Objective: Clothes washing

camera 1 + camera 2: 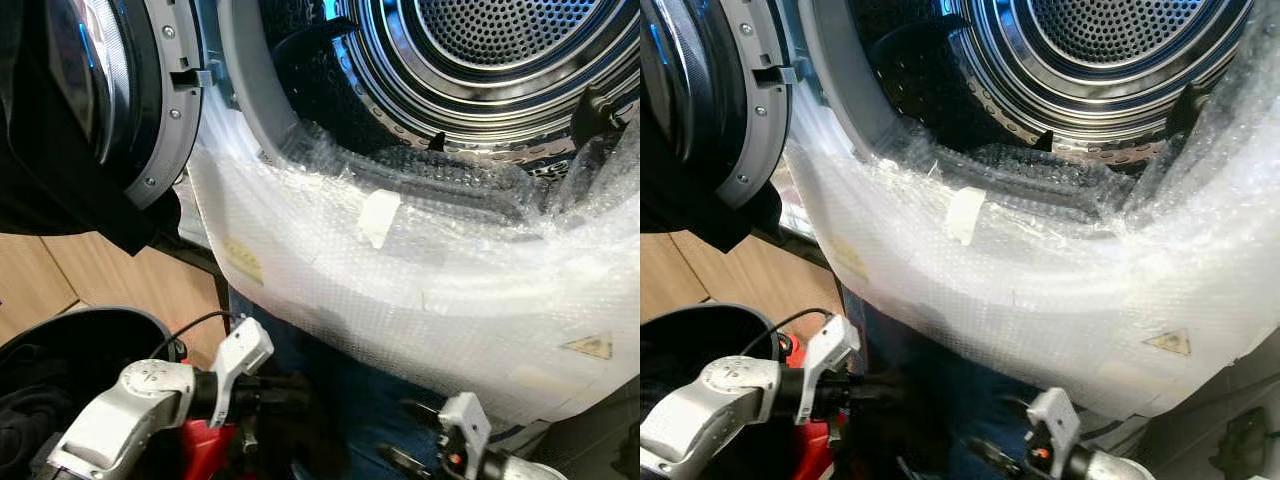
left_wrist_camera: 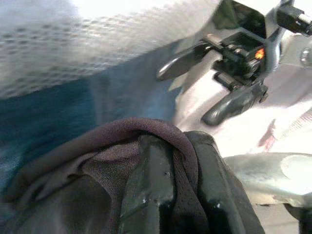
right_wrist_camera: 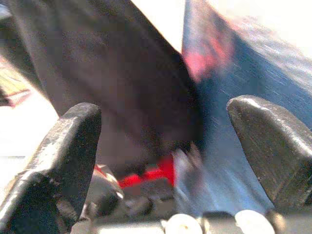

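A dark garment (image 2: 122, 165) was held clamped in the left gripper (image 2: 168, 195), low before the washer. The drum opening (image 1: 480, 60) lay toward one o'clock above it. The right gripper (image 3: 165, 146), fingers spread, was positioned nearby.

Both silver arms are held low in front of the robot, wrists turned inward toward each other. The left gripper (image 2: 170, 195) has its black fingers closed on a fold of dark cloth (image 2: 97, 165). The right gripper (image 3: 165, 146) faces it with its fingers spread wide apart.
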Controlling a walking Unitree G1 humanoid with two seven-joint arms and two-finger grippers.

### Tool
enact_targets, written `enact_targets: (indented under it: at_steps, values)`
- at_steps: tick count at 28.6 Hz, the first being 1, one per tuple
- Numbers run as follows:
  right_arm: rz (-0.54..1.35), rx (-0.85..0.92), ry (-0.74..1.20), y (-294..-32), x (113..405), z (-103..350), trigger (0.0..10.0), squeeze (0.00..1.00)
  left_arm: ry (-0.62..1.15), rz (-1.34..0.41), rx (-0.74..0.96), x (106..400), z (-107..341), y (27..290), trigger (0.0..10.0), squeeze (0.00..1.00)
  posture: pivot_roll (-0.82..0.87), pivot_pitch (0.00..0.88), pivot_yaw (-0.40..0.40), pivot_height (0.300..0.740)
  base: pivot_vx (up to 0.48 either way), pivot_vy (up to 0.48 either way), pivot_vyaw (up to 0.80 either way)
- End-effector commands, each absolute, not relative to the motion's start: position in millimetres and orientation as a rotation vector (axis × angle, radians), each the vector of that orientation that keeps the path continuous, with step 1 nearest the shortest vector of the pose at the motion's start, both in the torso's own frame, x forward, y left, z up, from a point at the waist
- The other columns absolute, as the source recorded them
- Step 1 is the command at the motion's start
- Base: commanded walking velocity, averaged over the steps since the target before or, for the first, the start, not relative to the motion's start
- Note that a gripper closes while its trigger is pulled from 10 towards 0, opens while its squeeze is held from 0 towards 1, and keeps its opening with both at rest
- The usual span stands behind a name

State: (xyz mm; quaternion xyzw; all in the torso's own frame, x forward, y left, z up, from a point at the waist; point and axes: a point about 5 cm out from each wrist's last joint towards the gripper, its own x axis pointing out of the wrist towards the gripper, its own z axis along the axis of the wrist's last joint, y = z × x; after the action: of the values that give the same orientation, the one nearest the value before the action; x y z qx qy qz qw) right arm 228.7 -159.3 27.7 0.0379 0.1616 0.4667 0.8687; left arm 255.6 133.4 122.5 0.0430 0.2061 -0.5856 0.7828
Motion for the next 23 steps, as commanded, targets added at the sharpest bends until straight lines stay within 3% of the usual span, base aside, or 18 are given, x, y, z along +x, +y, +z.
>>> enact_targets:
  at_steps: [1, 17, 18, 20, 21, 23]
  values:
    - [0.993, 0.093, 0.347, -153.9, 231.0, 27.6, 10.0, 1.00, 0.426, -1.294, 0.131, 256.7, 125.8, 129.1, 0.0, 0.00, 0.01, 0.000, -0.008, 0.740, 0.000, 0.000, 0.00]
    - [1.238, 0.182, 0.414, -112.0, 216.9, 28.9, 10.0, 1.00, 0.390, -1.360, 0.157, 261.7, 125.6, 98.6, 0.0, 0.00, 0.03, 0.033, -0.026, 0.740, 0.000, 0.000, 0.00]
    - [1.245, 0.178, 0.415, -110.9, 217.1, 30.0, 10.0, 0.92, 0.389, -1.362, 0.160, 261.8, 125.4, 97.4, 0.0, 0.00, 0.02, 0.034, -0.026, 0.740, 0.000, 0.000, 0.00]
    - [1.254, 0.184, 0.411, -109.6, 218.5, 32.4, 10.0, 0.16, 0.390, -1.374, 0.168, 261.4, 124.7, 95.3, 0.0, 0.00, 0.03, 0.036, -0.029, 0.740, 0.000, 0.000, 0.00]
    - [1.258, 0.187, 0.404, -109.7, 219.6, 34.0, 10.0, 0.00, 0.392, -1.378, 0.174, 261.2, 123.8, 94.8, 0.0, 0.00, 0.03, 0.037, -0.029, 0.740, 0.000, 0.000, 0.00]
    - [1.262, 0.185, 0.401, -110.1, 220.2, 35.0, 10.0, 0.00, 0.394, -1.379, 0.177, 261.2, 123.1, 94.4, 0.0, 0.00, 0.03, 0.037, -0.029, 0.740, 0.000, 0.000, 0.00]
